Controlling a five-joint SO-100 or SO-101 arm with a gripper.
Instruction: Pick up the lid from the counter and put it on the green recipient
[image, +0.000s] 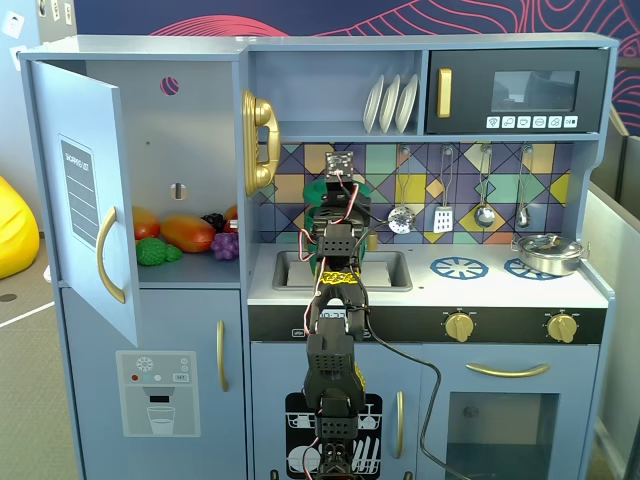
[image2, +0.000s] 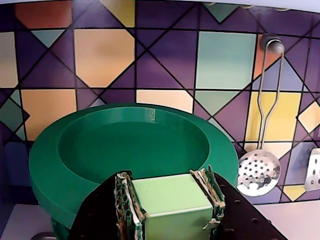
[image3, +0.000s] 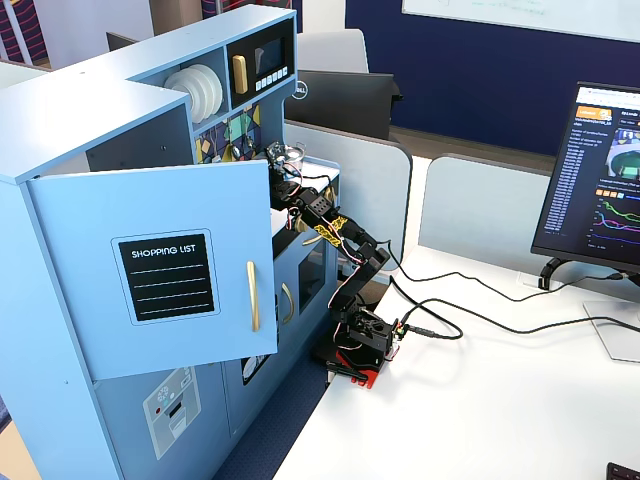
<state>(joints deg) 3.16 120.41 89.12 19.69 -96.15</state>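
In the wrist view the lid (image2: 90, 150), a dark-green round disc with a raised rim, fills the middle of the picture. My gripper (image2: 167, 186) is shut on its pale-green square knob (image2: 172, 197), one finger on each side. Just under the lid's left edge a bit of the green recipient (image2: 57, 227) shows, and I cannot tell whether the lid touches it. In a fixed view from the front, my gripper (image: 338, 192) is over the counter behind the sink. There the arm hides most of the lid (image: 313, 190) and part of the recipient.
The sink (image: 300, 270) lies below the arm. Blue burner rings (image: 458, 267) and a silver pot (image: 548, 252) sit to the right. Utensils hang on the tiled wall, a slotted spoon (image2: 258, 170) nearest. The cupboard door (image: 85, 190) stands open at left, with toy fruit inside.
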